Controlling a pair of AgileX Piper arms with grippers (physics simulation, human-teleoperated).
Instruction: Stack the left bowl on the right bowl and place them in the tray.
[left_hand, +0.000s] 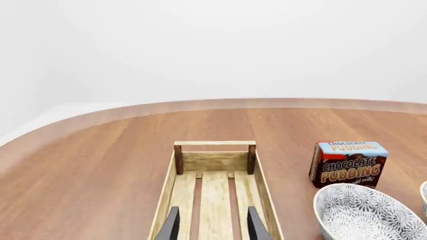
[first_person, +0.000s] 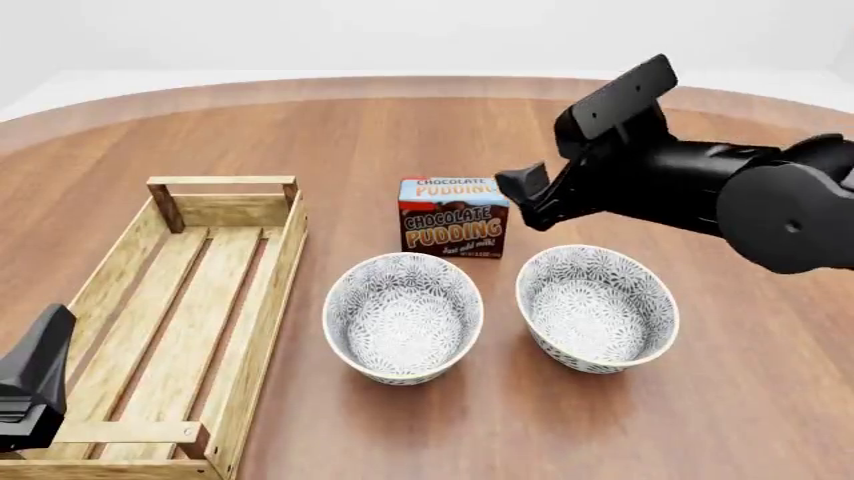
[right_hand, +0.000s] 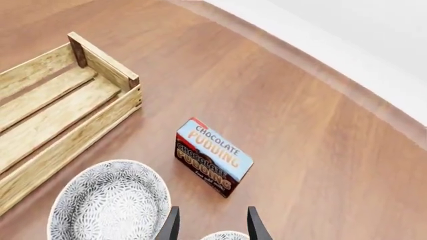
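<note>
Pale raw-looking wood tray (first_person: 260, 300); smooth brown wood-grain table (first_person: 400, 140); patterned glazed-looking bowls (first_person: 403, 318); printed cardboard pudding box (first_person: 454, 230).

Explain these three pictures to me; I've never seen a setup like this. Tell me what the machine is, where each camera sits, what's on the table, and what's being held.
These are simulator renders of two robot arms at a round brown wooden table. The front view looks down from behind them. Each wrist view looks along one arm's fingers.

On the table: a long light-wood slatted tray, a chocolate pudding box, and two grey-patterned bowls, the left bowl and the right bowl.

The left gripper hangs over the tray; the right gripper hovers above the bowls. Both are open and hold nothing.
</note>
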